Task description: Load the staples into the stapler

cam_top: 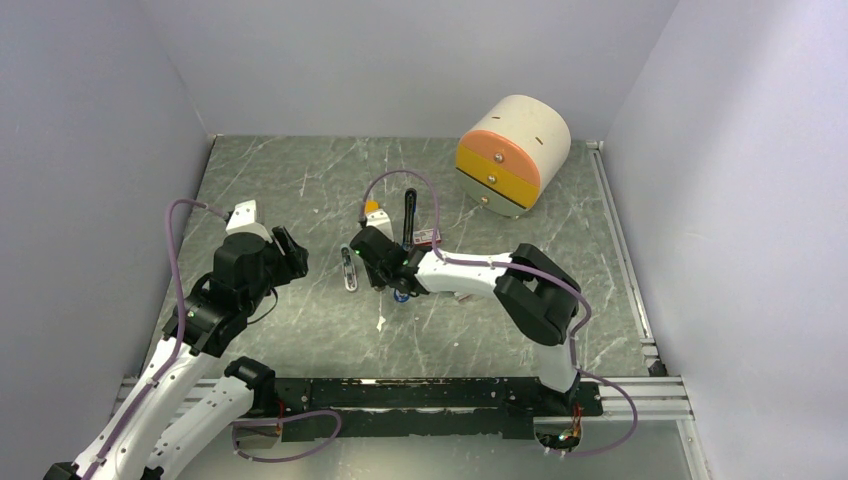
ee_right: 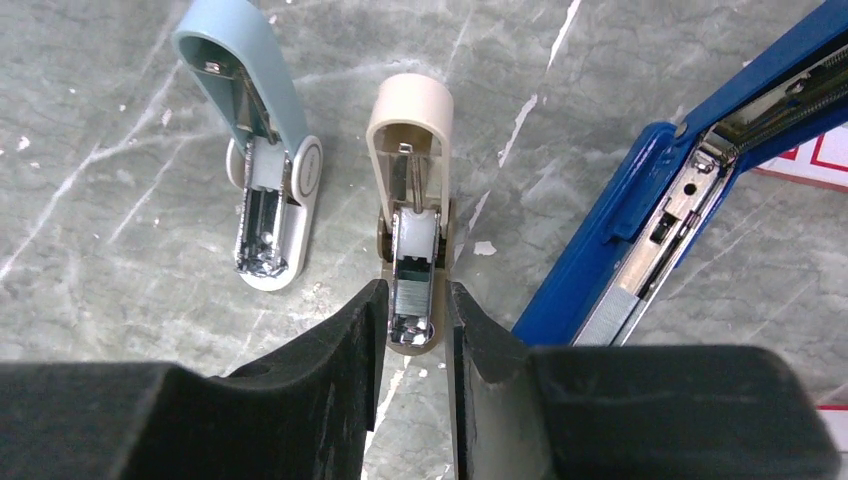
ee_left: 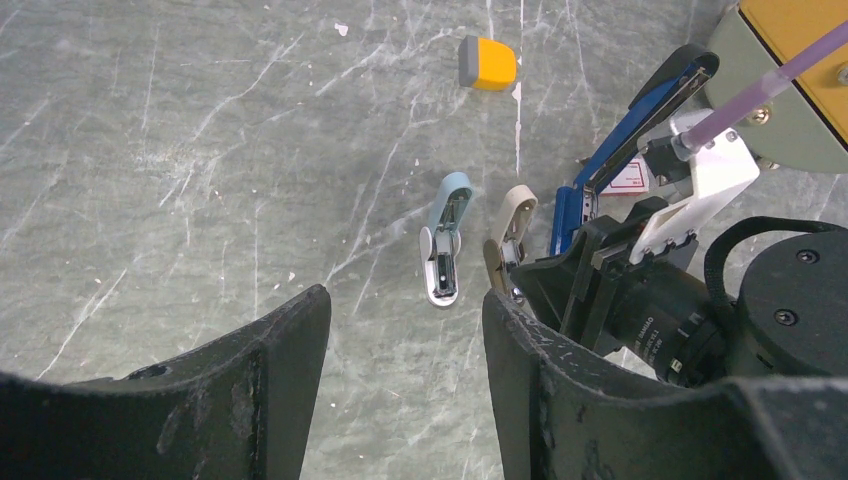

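Where the right pincer [ee_right: 415, 295] is held low over the desk [cam_top: 300, 180], its two black fingers are seen narrowly parted on either side of the near end of the beige stapler [ee_right: 408, 130], which lies opened out with its lid swung back. Whether the pads are pressed against the stapler's sides or stand just off them cannot be told. A silver-grey ribbed strip, taken to be the staples [ee_right: 410, 285], is seen lying in that stapler's metal channel, directly between the fingertips. Just beside it on the left, in the right wrist view, a light blue stapler [ee_right: 262, 170] is laid open as well, apart from the beige one. On the other side a larger blue stapler [ee_right: 690, 190] is spread open, with a red-and-white box [ee_right: 815, 155] partly hidden behind it. The left pincer [ee_left: 405, 300] is held off to the left with its fingers well apart, and nothing is gripped between them. An orange-yellow block [ee_left: 488, 62] is set farther back on the desk, and a rounded drawer unit [cam_top: 512, 150] is placed in the far right corner.
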You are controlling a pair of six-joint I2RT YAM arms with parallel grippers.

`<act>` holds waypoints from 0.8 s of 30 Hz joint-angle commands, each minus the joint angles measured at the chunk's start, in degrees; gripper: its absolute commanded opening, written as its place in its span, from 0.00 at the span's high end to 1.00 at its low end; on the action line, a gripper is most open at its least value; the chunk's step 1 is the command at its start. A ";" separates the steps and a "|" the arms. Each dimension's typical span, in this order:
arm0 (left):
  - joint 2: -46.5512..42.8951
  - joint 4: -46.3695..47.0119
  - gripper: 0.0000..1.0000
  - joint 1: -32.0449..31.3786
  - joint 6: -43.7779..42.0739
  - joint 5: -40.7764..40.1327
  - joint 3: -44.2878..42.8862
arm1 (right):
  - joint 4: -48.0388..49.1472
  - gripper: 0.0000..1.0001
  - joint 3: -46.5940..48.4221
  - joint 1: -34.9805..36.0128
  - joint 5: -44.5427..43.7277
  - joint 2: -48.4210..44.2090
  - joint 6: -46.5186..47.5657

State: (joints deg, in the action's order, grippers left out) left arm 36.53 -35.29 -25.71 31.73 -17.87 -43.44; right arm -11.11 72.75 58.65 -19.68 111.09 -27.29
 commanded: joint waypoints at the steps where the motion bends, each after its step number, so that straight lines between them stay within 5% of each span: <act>1: -0.27 1.14 0.38 -0.13 -0.54 0.59 -0.33 | -0.31 0.70 1.77 -0.24 -0.29 -2.47 0.22; 12: -0.17 3.32 0.37 -0.11 -1.53 3.77 -0.44 | -7.72 0.71 -5.26 -4.29 -6.13 -15.46 -4.93; 18: 0.49 6.23 0.37 -0.13 -1.30 7.09 0.14 | -15.68 0.49 -14.91 -11.81 -5.49 -24.74 -12.76; 24: 1.13 5.99 0.37 -0.13 -1.14 7.33 0.07 | -12.89 0.52 -20.61 -15.22 -1.72 -26.13 -10.58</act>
State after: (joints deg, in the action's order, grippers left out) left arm 37.52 -31.20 -25.71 31.07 -12.27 -43.44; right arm -24.27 54.17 43.92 -23.14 85.41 -38.44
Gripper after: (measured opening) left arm 0.625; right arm 0.497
